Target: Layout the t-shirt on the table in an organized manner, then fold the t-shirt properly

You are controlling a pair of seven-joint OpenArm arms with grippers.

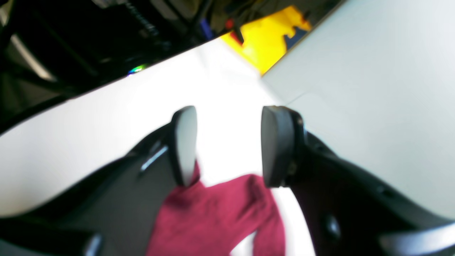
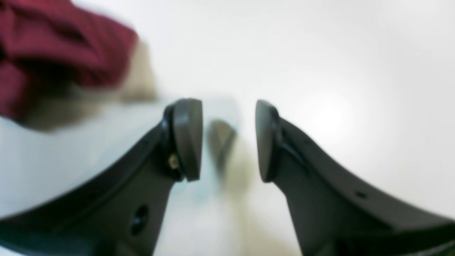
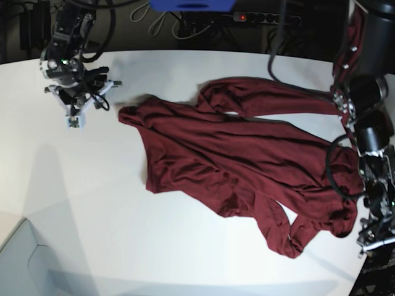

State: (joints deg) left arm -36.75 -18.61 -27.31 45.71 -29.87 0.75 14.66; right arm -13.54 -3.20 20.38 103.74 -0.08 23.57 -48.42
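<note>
Maroon shirt [image 3: 247, 166] sprawls wrinkled mid-table [image 3: 92, 216], bunched at the near right. Left gripper [image 1: 227, 145] hangs parted above a fold, holding nothing; right gripper [image 2: 227, 140] gapes empty, far left. Best pinch the corners, pull outward evenly.

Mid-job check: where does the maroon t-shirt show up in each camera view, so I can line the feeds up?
Left wrist: t-shirt at bottom center, below the open left hand.
Right wrist: t-shirt in the top-left corner, apart from the open right hand.
Base: t-shirt spread crumpled from center to the right edge.
Shared landmark: the white table, under the shirt in every view.
</note>
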